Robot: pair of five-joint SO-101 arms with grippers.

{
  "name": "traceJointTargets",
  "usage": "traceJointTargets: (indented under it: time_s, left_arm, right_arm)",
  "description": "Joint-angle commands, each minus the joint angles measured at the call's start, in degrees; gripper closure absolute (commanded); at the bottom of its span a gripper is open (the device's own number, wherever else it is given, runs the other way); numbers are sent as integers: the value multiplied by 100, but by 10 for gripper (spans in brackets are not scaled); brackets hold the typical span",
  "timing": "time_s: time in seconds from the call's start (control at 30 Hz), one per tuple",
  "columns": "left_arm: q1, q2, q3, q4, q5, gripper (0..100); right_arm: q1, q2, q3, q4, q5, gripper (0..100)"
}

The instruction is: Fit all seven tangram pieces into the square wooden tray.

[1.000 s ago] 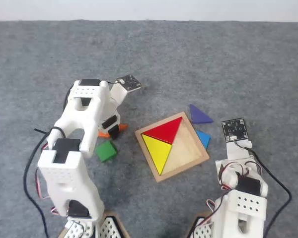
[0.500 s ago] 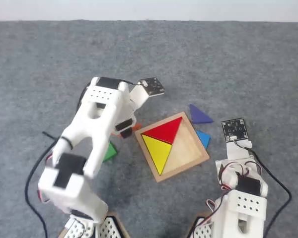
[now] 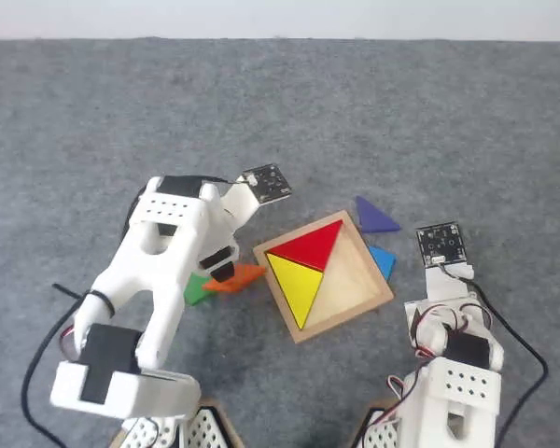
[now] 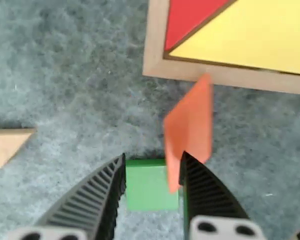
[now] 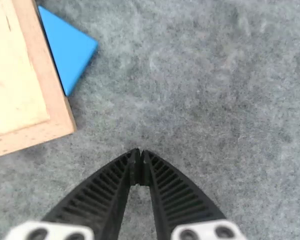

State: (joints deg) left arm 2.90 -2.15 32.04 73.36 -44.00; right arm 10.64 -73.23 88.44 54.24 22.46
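Inspecting the bench [image 3: 373, 121], the square wooden tray [image 3: 355, 280] sits turned cornerwise near the middle of the grey surface. Two pieces are seated in it: a red triangle [image 3: 310, 245] and a yellow triangle [image 3: 297, 285], meeting along one shared edge. The other half of the tray floor shows bare wood.

Five more pieces lie outside the tray, one of them a small tan triangle. A purple triangle [image 3: 375, 217] lies on the bench a little apart from the tray's far corner. A blue triangle [image 5: 67, 52] lies flush against the outer rim on the right-hand side. An orange piece [image 4: 190, 130] and a green square [image 4: 150, 187] are together just left of the tray. In the high view the orange piece overlaps the square's edge.

The left pincer [image 4: 152, 167] is over these two pieces with its jaws moderately wide. The green square shows on the bench between the fingers. The orange piece stands tilted, its lower end against the inner face of one finger and clear of the other. Whether it is truly gripped cannot be told.

The right pincer [image 5: 140, 155] is over bare bench near the tray's right corner. Its jaws are pressed together with nothing between them.
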Motion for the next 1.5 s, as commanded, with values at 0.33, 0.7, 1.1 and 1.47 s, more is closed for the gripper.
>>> traceJointTargets:
  time_s: [0.33,0.7,1.1,1.47]
  left_arm:
    - [501,-325,312,-308,255,827]
    - [1292,-1169,980,-70,457,827]
    - [941,360,760,-1002,536,827]
    - [53,633,-857,-35,193,827]
  right_arm:
    - [48,-84,-26,-127,62,978]
    - [48,-84,-26,-127,62,978]
    - [48,-84,-26,-127,62,978]
    - [48,-84,-26,-127,62,978]
